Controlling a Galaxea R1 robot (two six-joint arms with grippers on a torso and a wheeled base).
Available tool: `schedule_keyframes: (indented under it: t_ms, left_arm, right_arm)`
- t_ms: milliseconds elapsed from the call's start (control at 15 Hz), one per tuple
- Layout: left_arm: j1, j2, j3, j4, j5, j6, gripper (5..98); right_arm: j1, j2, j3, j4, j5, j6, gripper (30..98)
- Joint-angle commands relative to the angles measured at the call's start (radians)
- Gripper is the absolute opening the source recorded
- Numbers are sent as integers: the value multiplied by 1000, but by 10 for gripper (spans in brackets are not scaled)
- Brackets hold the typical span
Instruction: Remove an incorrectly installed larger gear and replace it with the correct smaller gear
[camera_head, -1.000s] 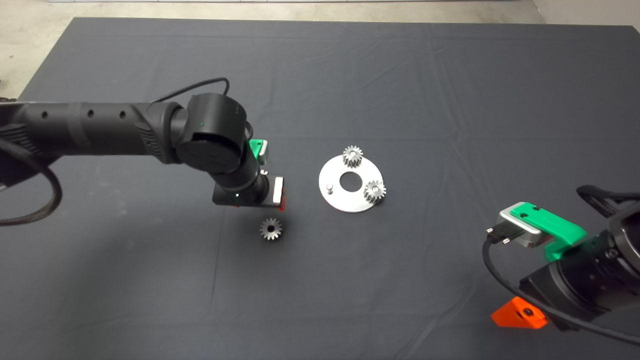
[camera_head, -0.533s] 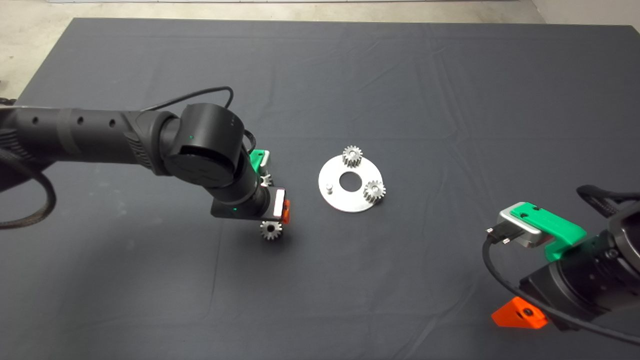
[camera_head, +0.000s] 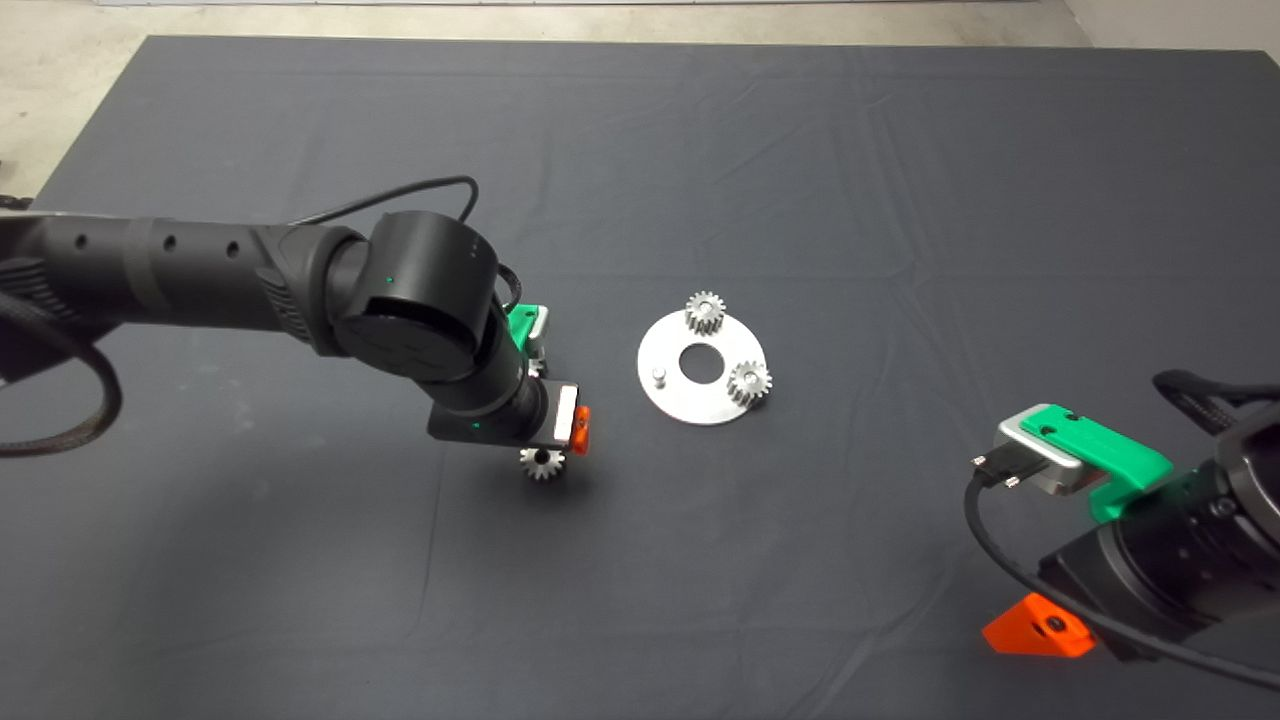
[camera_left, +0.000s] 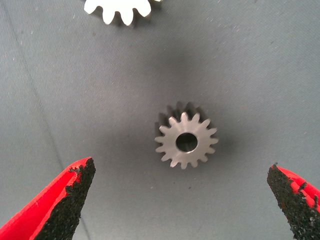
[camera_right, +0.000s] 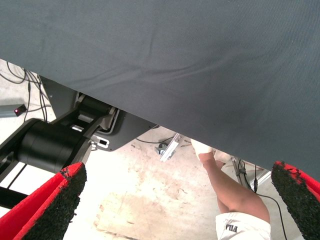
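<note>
A smaller gear (camera_head: 542, 463), pale silver with short teeth and a round bore, lies flat on the dark mat left of the round silver plate (camera_head: 690, 400). My left gripper (camera_head: 555, 440) hangs right above it, open. In the left wrist view the gear (camera_left: 186, 141) lies between the two spread fingertips (camera_left: 75, 185), touching neither. The toothed edge of another gear (camera_left: 120, 10) shows beyond it; I cannot tell if it is the larger gear. The plate carries two small gears (camera_head: 706, 312) (camera_head: 749, 381) and one bare peg (camera_head: 658, 376). My right gripper (camera_head: 1040, 630) is parked at the lower right, open.
The plate has a round centre hole (camera_head: 704, 362). The right wrist view looks past the mat's edge (camera_right: 200, 135) to the floor, the robot's black base (camera_right: 55, 145) and a person's leg (camera_right: 230, 190).
My left gripper has moved toward the mat's front, from behind the loose smaller gear to right over it. The gears, the plate and the right arm have not moved.
</note>
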Motion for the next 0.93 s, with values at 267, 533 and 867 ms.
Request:
schedule_keyframes:
  t_ms: [267,533,867]
  left_arm:
    - [-15,2,-60,-59,15,-29,884]
    - [-13,2,-76,-75,15,-30,884]
    - [-10,14,-79,-78,14,-44,884]
  right_arm:
    - [20,2,3,29,-53,-1,977]
    - [22,2,3,29,-53,-1,977]
    - [22,2,3,29,-51,-2,977]
